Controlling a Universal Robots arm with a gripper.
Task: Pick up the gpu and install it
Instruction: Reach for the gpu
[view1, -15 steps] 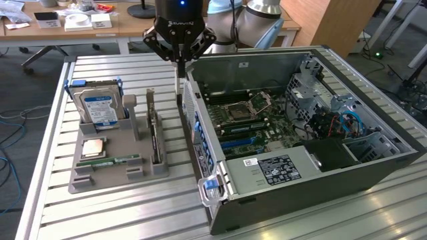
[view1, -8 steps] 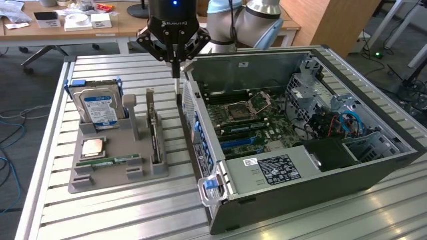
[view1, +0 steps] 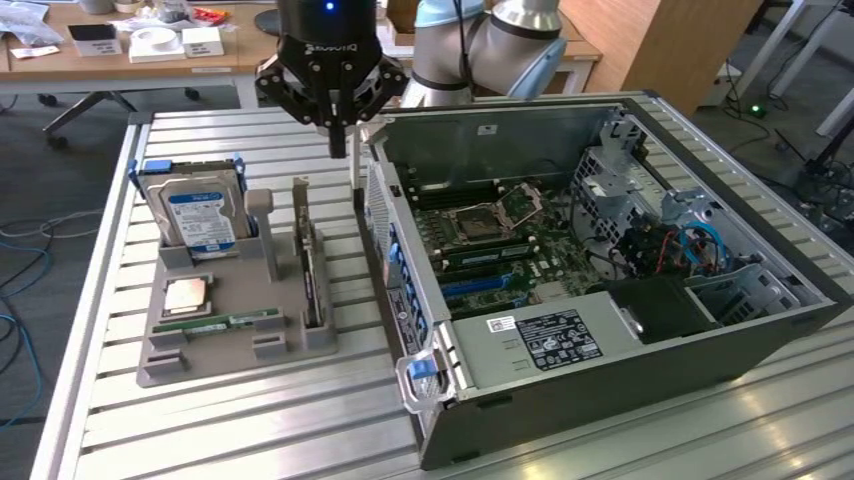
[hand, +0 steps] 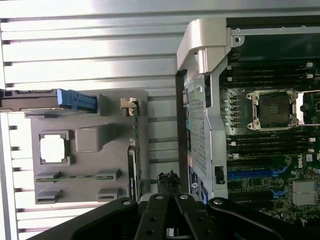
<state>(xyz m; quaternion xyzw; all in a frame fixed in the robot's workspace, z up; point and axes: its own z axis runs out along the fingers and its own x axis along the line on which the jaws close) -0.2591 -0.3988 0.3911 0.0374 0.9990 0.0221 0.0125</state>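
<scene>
Wide look first: the slatted metal desk (view1: 200, 430) carries the computer case (view1: 747, 340), lying on its side with the panel off and the motherboard (view1: 521, 250) showing. No card stands in it yet, and the blue slot (view1: 474, 285) looks free, so the install is all to do.

On the exterior view's left of the case is the grey parts tray (view1: 214, 365). The gpu (view1: 311, 270) stands on edge in the tray's slot nearest the case, with its pale bracket at the far end. By the look of it, it hasn't been lifted, so the pick-up is undone too.

The gripper (view1: 339, 140) hangs above the gap between tray and case, near the gpu's bracket end but clear of it. Its jaws are pressed together and grip nothing. From the wrist, the closed tips (hand: 169, 182) sit just beside the card's (hand: 132, 165) thin edge, between it and the case wall.

Now the writing. The gripper body reads "ROBOTIQ" in pale letters. The hard drive (view1: 198, 215), upright at the back of the tray, has a blue-and-white label whose print is too small to read. The same goes for the black-and-white label (view1: 551, 338) on the cover inside the case. The processor chip (view1: 184, 295) and the green memory stick (view1: 220, 323) show no legible markings.
</scene>
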